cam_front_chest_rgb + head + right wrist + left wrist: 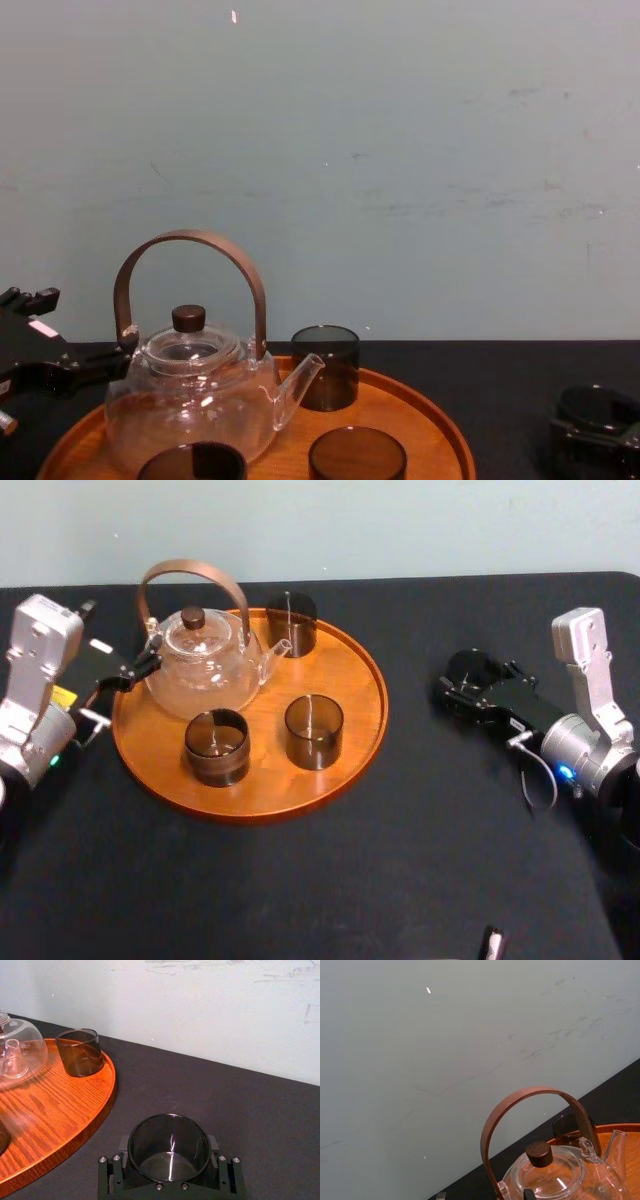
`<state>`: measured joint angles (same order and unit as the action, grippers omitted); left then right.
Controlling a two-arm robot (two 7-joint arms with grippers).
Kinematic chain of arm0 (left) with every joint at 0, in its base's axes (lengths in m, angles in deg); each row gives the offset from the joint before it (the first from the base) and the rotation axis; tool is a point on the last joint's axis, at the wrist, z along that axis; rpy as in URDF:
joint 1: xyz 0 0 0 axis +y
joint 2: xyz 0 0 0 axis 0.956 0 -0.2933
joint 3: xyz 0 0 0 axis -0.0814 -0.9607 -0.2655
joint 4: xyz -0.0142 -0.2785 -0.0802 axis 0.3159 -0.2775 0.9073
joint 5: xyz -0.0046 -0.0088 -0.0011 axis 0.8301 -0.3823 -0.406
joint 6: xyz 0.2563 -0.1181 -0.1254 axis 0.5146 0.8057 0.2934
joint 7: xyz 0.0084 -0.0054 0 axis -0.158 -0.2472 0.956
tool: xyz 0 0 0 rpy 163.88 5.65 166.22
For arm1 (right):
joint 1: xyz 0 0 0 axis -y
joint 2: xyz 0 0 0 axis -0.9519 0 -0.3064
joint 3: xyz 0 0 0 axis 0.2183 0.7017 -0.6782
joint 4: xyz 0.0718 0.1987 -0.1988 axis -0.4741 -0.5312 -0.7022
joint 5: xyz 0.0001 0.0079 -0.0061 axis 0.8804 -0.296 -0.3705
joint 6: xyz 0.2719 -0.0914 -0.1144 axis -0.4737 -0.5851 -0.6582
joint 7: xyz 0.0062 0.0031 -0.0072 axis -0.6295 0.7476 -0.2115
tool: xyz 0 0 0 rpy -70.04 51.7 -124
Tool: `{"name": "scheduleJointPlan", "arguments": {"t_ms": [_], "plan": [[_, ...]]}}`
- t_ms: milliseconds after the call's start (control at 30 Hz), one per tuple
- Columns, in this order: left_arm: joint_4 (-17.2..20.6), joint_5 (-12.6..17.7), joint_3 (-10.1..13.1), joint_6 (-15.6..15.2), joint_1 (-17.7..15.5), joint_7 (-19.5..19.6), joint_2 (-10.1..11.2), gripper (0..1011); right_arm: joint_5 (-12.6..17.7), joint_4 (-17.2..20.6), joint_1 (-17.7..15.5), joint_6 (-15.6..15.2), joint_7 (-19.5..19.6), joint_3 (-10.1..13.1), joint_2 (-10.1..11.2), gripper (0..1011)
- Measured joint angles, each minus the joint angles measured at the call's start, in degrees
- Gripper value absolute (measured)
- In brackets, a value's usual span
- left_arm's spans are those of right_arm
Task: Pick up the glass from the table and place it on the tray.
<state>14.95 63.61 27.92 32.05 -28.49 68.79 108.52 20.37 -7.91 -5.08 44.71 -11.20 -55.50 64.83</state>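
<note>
One flat matte black table (400, 860) carries the large round orange-brown wooden tray (265, 780), which lies to the robot's left of the right gripper (462, 685). This nearer gripper sits beside the tray's rim, jaws clamped on the upright dark smoky glass (169, 1145), on or just above the table. The left gripper (128, 673) idles at the tray's left edge

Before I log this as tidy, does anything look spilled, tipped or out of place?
Nothing spilled or tipped. One glass is off the tray, in the right hand; the left hand sits by the teapot.
</note>
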Motion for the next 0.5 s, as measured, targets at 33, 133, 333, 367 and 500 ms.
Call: {"name": "scheduleJointPlan", "arguments": {"t_ms": [33, 133, 333, 367, 500], "plan": [[0.0, 0.0, 0.0, 0.0, 0.0, 0.0, 0.0, 1001, 0.0, 0.0, 0.0, 0.0, 0.0, 0.0, 0.0, 904], [0.0, 0.0, 0.0, 0.0, 0.0, 0.0, 0.0, 1001, 0.0, 0.0, 0.0, 0.0, 0.0, 0.0, 0.0, 905], [0.0, 0.0, 0.0, 0.0, 0.0, 0.0, 0.0, 1001, 0.0, 0.0, 0.0, 0.0, 0.0, 0.0, 0.0, 904], [0.0, 0.0, 0.0, 0.0, 0.0, 0.0, 0.0, 1001, 0.0, 0.0, 0.0, 0.0, 0.0, 0.0, 0.0, 905], [0.0, 0.0, 0.0, 0.0, 0.0, 0.0, 0.0, 1001, 0.0, 0.0, 0.0, 0.0, 0.0, 0.0, 0.0, 905]]}}
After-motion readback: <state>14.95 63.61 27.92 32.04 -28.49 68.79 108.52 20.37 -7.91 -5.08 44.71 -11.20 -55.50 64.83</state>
